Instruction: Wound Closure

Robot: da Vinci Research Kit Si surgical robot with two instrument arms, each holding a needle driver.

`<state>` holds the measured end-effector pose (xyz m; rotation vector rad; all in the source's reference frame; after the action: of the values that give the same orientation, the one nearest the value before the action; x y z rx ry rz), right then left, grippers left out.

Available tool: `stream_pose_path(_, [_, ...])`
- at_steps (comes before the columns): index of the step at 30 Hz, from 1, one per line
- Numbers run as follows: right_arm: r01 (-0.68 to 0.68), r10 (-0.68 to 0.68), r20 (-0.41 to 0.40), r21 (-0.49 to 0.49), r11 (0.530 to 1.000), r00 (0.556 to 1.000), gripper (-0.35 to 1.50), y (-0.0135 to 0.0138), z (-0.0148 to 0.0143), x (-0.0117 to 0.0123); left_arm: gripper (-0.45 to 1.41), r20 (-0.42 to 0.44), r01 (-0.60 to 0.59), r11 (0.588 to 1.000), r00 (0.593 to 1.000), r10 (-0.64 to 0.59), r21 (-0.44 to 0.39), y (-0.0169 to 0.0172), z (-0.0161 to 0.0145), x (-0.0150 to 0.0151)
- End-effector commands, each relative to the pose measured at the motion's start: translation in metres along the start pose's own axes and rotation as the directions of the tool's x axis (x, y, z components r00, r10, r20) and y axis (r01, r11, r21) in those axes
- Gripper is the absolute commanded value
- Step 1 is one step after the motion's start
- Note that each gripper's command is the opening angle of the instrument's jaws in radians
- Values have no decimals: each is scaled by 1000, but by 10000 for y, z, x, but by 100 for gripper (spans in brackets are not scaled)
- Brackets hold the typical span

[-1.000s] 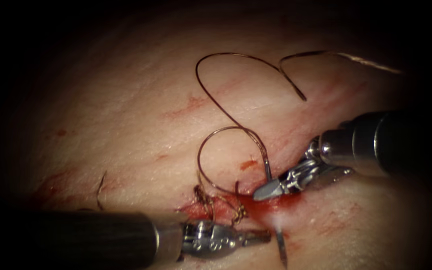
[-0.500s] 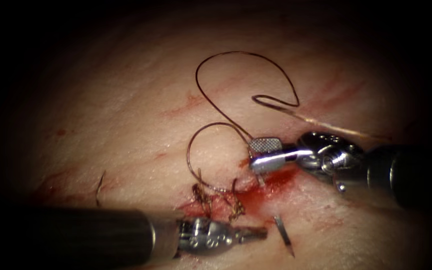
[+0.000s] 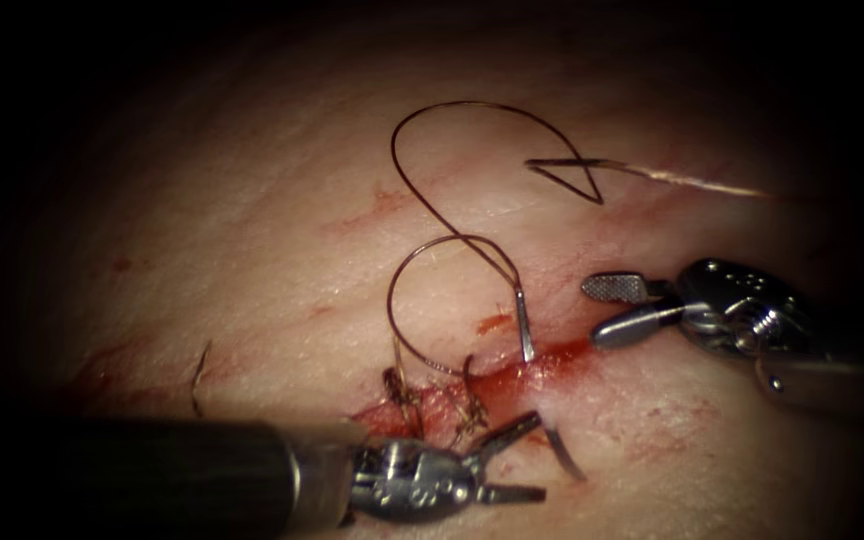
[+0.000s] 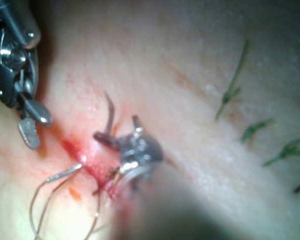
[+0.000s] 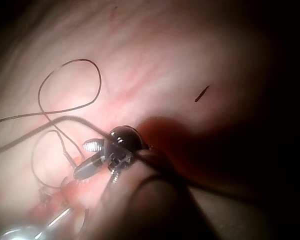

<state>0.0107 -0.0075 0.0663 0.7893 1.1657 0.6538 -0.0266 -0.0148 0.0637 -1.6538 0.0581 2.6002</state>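
Through tissue [image 3: 252, 230], needle [image 3: 524, 325] (hands empty)

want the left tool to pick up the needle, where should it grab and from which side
Probably the needle tip end, which sticks up out of the tissue below the cut. The open left tool sits just left of it, so come from the left, across the shaft. The tail end by the open right tool carries thread.

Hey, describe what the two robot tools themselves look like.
Both have a dark, round shaft ending in a shiny silver metal wrist with small pins and two slim jaws. The right tool shows a crosshatched grip face on one jaw; the left tool has narrow tapered jaws.
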Motion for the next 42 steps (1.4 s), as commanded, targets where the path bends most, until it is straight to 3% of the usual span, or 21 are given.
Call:
stream_pose_path(1, [-5,5,-1,-4,1000,1000,135,1,1,-11,81,-5,-5,1000,1000,5,5,6,7,0])
stream_pose_path(6, [-2,2,1,-3,1000,1000,135,-3,-8,-19,82,-7,-21,1000,1000,21,19,7,19,11])
stream_pose_path(12, [3,-3,3,-2,1000,1000,133,-8,-6,-27,71,-9,-36,999,999,36,19,-2,34,9])
stream_pose_path(14, [2,-2,0,-11,1000,1000,133,-14,-7,-28,44,-11,-37,999,999,38,17,-6,36,5])
stream_pose_path(15, [0,0,-1,-13,1000,1000,133,-16,-7,-28,9,-13,-39,999,999,39,15,-5,37,3])
stream_pose_path(17, [-1,1,-1,-14,1000,1000,133,-17,-8,-28,-45,-13,-39,999,999,40,15,-4,36,3])
stream_pose_path(27, [-30,28,-27,-88,996,999,138,-21,-21,-24,-45,35,35,999,999,-34,-33,1,28,8])
stream_pose_path(31, [-40,36,-32,-106,994,999,140,-27,-23,-28,-45,16,134,988,991,-133,-73,-2,13,22])
stream_pose_path(37, [-37,34,-31,-104,994,999,140,-42,-23,-36,-45,-41,358,910,927,-374,-209,-19,-13,55])
stream_pose_path(42, [-67,64,-34,-100,993,997,140,-54,-21,-39,-45,-17,558,727,789,-615,-399,-10,-18,78])
